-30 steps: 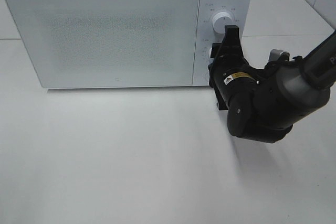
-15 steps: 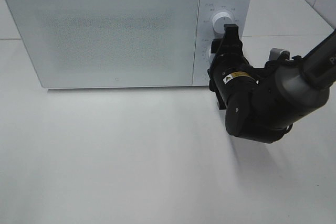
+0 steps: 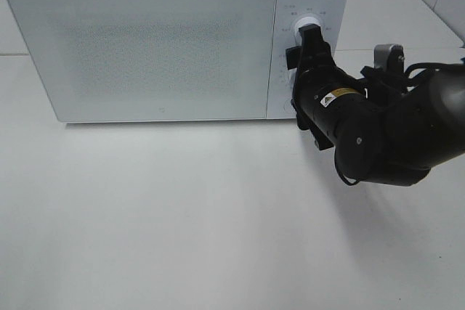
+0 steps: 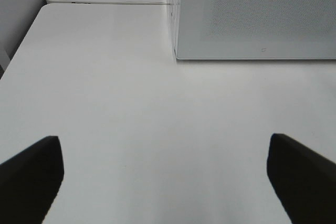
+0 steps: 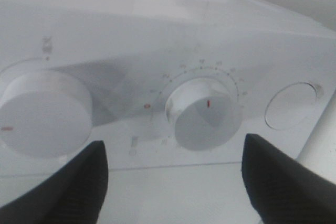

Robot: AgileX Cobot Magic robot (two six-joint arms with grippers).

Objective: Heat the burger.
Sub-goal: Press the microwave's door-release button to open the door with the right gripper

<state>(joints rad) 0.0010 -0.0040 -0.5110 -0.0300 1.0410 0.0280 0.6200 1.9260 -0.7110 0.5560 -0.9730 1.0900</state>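
A white microwave [image 3: 145, 49] is seen standing on the white bench [image 3: 182, 215], its speckled door [image 3: 152, 45] shut. The burger is not shown in any view, and whether it lies behind that door cannot be told. The right end effector [image 3: 309, 41] is held up against the control panel [image 3: 280, 99], turned on its side. In the right wrist view its two dark fingers [image 5: 68, 182] are seen well apart, one on each side of the lower dial [image 5: 202, 114], and nothing is gripped between them. A small red stroke is borne on the face of that dial, and a ring of fine tick marks with tiny grey figures is printed around it, too blurred to be read; a red dot is set just beside the ring. The upper dial [image 5: 39, 114] is marked with a red stroke near its edge, and a faint grey symbol is printed beside it. A round button [image 5: 291, 106] is set into the panel on the other side of the lower dial. In the exterior high view grey characters are printed around the upper dial, too small to be made out. A yellow label [image 3: 336, 96] with a black triangle is stuck on the right wrist; its text cannot be read. A tiny logo [image 4: 262, 50] is printed low on the door, illegible. The left end effector [image 4: 167, 177] is held over bare bench in front of the microwave, its fingers [image 4: 31, 177] spread wide and empty.
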